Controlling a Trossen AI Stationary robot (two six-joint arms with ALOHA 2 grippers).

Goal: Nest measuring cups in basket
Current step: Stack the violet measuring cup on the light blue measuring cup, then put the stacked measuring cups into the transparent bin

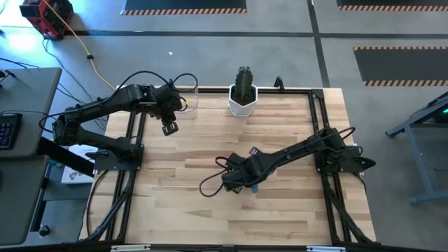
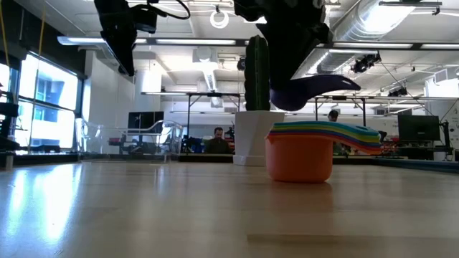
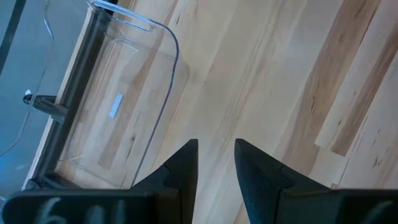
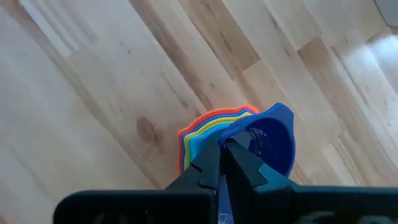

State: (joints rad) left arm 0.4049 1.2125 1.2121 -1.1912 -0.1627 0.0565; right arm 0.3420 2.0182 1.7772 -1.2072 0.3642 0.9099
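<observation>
A nested stack of measuring cups (image 2: pixel 300 152), orange at the bottom with yellow, green and light blue rims above it, stands on its base on the table's middle. It also shows in the right wrist view (image 4: pixel 199 134). My right gripper (image 4: pixel 222 152) is shut on a dark blue cup (image 4: pixel 273 137), directly over the stack (image 1: pixel 245 183). The clear basket (image 3: pixel 118 106) stands at the table's far left (image 1: pixel 189 98). My left gripper (image 3: pixel 216 152) hovers open and empty beside the basket, on its near side (image 1: pixel 170 127). My right gripper pinches the dark blue cup's bowl wall (image 4: pixel 235 138) between its two fingers, one finger seemingly inside the bowl and one outside. The fingers point down from above. The cup hangs about level, lifted clear just above the stack, its handle (image 2: pixel 337 82) sticking out sideways.
A white pot with a cactus (image 1: pixel 243 98) stands at the far edge, right of the basket and behind the stack in the low view (image 2: pixel 254 136). Bare wood lies between the stack and the basket. People show in the room beyond the table.
</observation>
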